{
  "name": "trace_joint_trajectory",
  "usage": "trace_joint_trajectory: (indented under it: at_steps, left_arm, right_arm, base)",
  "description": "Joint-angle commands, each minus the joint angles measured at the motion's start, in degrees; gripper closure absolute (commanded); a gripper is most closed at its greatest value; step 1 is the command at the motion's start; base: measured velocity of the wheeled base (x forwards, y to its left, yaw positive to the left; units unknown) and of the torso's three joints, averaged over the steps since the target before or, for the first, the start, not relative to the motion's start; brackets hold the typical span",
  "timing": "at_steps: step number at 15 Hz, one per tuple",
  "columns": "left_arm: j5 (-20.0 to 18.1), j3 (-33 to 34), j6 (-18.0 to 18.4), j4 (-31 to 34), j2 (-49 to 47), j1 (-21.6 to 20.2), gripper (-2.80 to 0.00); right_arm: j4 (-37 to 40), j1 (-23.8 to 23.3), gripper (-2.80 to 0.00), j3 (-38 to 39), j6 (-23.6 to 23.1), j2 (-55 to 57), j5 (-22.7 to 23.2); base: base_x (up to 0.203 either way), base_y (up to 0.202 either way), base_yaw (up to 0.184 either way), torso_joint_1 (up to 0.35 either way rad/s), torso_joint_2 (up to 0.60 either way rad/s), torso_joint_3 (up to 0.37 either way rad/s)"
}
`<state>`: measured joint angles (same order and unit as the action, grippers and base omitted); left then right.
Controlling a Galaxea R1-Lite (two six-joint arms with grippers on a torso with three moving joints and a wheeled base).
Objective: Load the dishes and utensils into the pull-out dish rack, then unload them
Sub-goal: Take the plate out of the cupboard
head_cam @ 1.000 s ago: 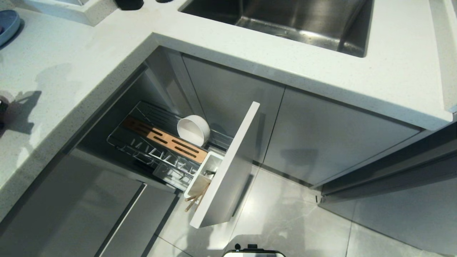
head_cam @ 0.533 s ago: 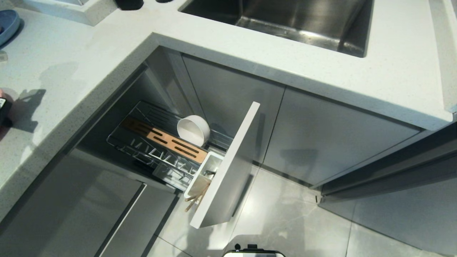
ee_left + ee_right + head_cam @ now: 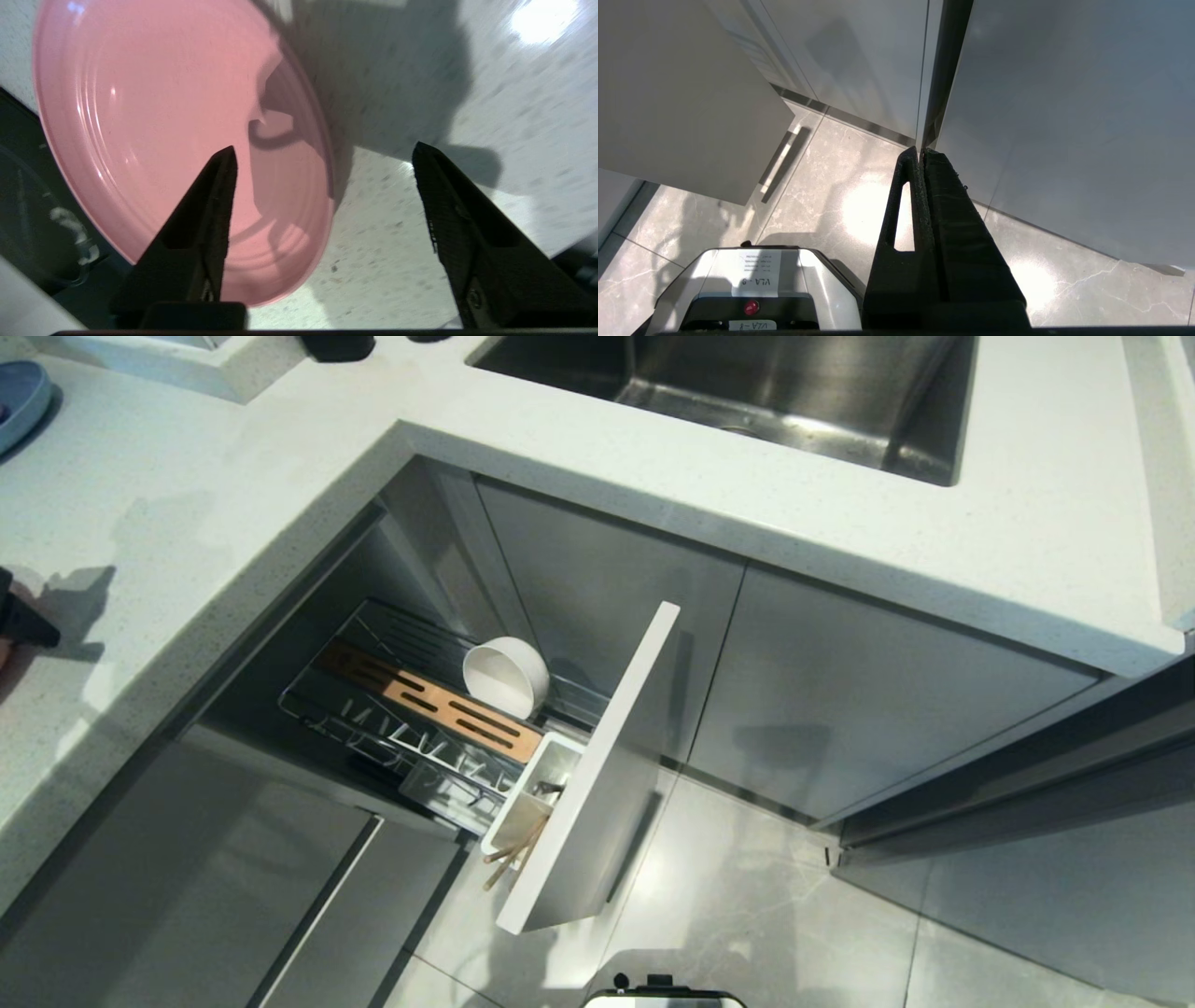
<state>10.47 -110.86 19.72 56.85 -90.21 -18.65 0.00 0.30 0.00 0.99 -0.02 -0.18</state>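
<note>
left gripper (image 3: 322,149) now spread, pink plate (image 3: 154,121) released

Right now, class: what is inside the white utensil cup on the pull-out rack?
Light-wood chopsticks stand in the white utensil cup, with a dark utensil tip; the cup's wall hides its bottom.
</note>
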Motion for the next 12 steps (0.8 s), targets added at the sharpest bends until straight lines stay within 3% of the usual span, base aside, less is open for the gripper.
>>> trace_joint_trajectory:
  at_steps: [1, 3, 5, 8, 9, 11, 12]
  left_arm:
    - [-1.18, 0.03, -3.39, -1.82, 2.21, 0.45, -2.8]
    - [-5.76, 0.08, -10.19, -5.81, 5.34, 1.58, -2.8]
    - [-11.25, 0.24, -19.82, -10.6, 9.19, 2.23, -2.8]
    - [-18.36, 2.49, -40.03, -21.59, 15.42, 3.37, -2.8]
    - [-19.21, 5.1, -44.39, -26.36, 17.24, 3.9, 0.0]
    - [-18.6, 11.04, -52.13, -36.2, 19.52, 7.35, 0.0]
    - [-17.0, 14.09, -53.84, -39.16, 20.18, 10.63, 0.0]
  right_arm:
    - [0.0, 0.05, 0.0, 0.09, -0.02, 0.02, 0.01]
    - [0.0, 0.05, 0.0, 0.09, -0.02, 0.02, 0.01]
    - [0.0, 0.05, 0.0, 0.09, -0.02, 0.02, 0.01]
    - [0.0, 0.05, 0.0, 0.09, 0.04, 0.02, 0.01]
    - [0.0, 0.05, 0.0, 0.09, -0.02, 0.02, 0.01]
    - [0.0, 0.05, 0.0, 0.09, -0.02, 0.02, 0.01]
    - [0.0, 0.05, 0.0, 0.09, -0.02, 0.02, 0.01]
  base:
    - [0.0, 0.0, 0.0, 0.0, 0.0, 0.0]
    - [0.0, 0.0, 0.0, 0.0, 0.0, 0.0]
    - [0.0, 0.0, 0.0, 0.0, 0.0, 0.0]
    - [0.0, 0.0, 0.0, 0.0, 0.0, 0.0]
    - [0.0, 0.0, 0.0, 0.0, 0.0, 0.0]
    - [0.0, 0.0, 0.0, 0.0, 0.0, 0.0]
    - [0.0, 0.0, 0.0, 0.0, 0.0, 0.0]
